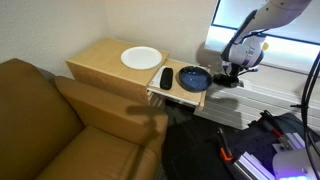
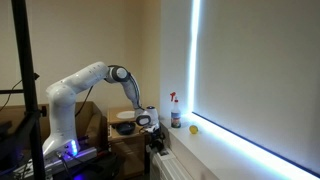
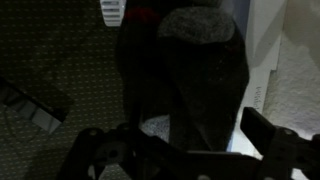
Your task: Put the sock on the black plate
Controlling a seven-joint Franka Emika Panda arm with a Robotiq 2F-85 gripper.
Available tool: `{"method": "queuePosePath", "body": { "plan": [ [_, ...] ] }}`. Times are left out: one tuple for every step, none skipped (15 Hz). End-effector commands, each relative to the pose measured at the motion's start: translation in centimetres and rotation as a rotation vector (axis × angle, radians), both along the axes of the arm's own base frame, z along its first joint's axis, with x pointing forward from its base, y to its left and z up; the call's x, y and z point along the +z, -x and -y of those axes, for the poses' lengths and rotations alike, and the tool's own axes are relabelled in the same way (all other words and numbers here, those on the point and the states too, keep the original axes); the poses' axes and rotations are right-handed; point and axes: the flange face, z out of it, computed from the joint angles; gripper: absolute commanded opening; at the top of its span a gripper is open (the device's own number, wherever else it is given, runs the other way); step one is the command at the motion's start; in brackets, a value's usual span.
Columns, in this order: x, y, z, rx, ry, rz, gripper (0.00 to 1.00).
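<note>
My gripper [image 3: 183, 142] hangs released, fingers [image 3: 280, 145] spread either side of the dark sock [image 3: 197, 80], black plate [image 1: 194, 78] at my nine o'clock.

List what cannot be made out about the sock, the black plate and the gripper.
- Sock: too small in an exterior view to tell whether it touches the black plate.
- Gripper: tiny in both exterior views, so how its jaws stand is unreadable there.

Wooden side table [image 1: 100, 62] w/ white plate [image 1: 141, 58], dark object [image 1: 166, 78], black plate [image 1: 194, 78].
</note>
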Motion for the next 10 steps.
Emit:
{"method": "queuePosePath", "body": {
  "plan": [
    [0.04,-0.11,-0.01,0.001,0.0,0.0,1.0],
    [-0.18,-0.11,0.0,0.002,-0.019,-0.009,1.0],
    [-0.44,-0.09,0.07,0.001,-0.014,-0.013,1.0],
    [-0.55,-0.13,0.08,0.002,-0.017,-0.009,1.0],
    [-0.56,-0.11,0.04,-0.002,-0.02,-0.005,0.75],
    [-0.59,0.07,0.14,-0.001,-0.022,-0.002,0.74],
    [-0.57,0.07,0.16,0.0,-0.026,0.003,0.66],
    [-0.6,0.13,0.24,-0.002,-0.031,0.006,0.6],
    [-0.66,0.26,0.31,-0.007,-0.031,0.004,0.52],
    [-0.73,0.31,0.38,-0.009,-0.035,0.005,0.45]
  ]
}}
